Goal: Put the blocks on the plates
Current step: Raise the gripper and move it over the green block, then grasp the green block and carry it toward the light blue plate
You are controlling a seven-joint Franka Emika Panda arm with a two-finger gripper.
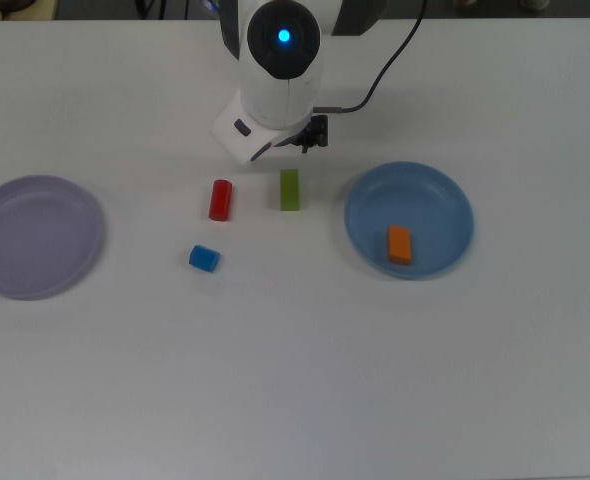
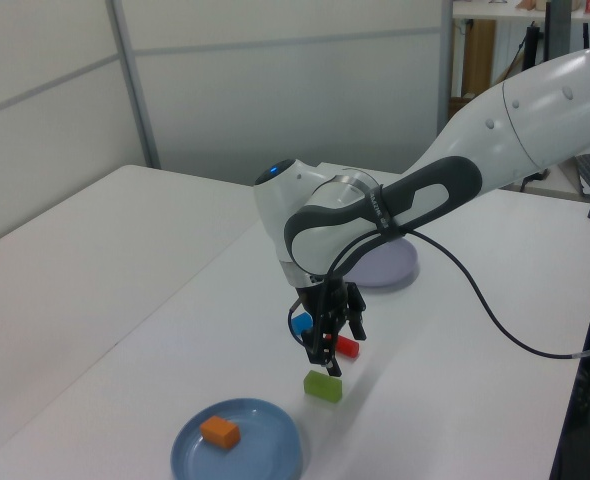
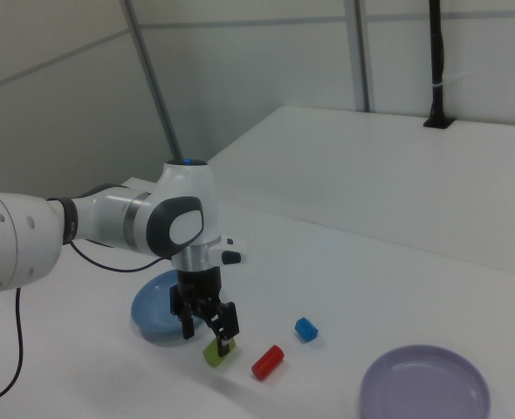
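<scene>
Plates are sitting far apart on the white tabletop [image 1: 295, 380]: the pale lavender round plastic plate [image 1: 35, 237] is lying at the top view's left edge, empty, while the light blue round plastic plate [image 1: 409, 218] is lying toward the top view's right and carrying the small orange rectangular block [image 1: 400, 244] inside its rim. Between them, three pieces are waiting on the bare table.

The white Franka arm is reaching in from the top view's upper edge, and its black two-finger gripper [image 2: 327, 345] is hanging spread and empty above the long green bar block [image 1: 290, 189]. In the top view the bar's long axis is running up and down the picture, and the wrist is sitting just above the bar's far end, so the bar seems to lie slightly forward of the fingers [image 3: 225, 325] rather than squarely between them. In the right view the fingertips are hovering close over the green piece without gripping it.

The red cylinder-like block [image 1: 220, 200] is lying just beside the green bar on the top view's left, roughly parallel to it. The small blue cube-like block [image 1: 204, 259] is resting a little further out, below the red one.

Judging by this, closing across the bar's short width looks the likeliest grasp, with the blue plate the nearer destination.
</scene>
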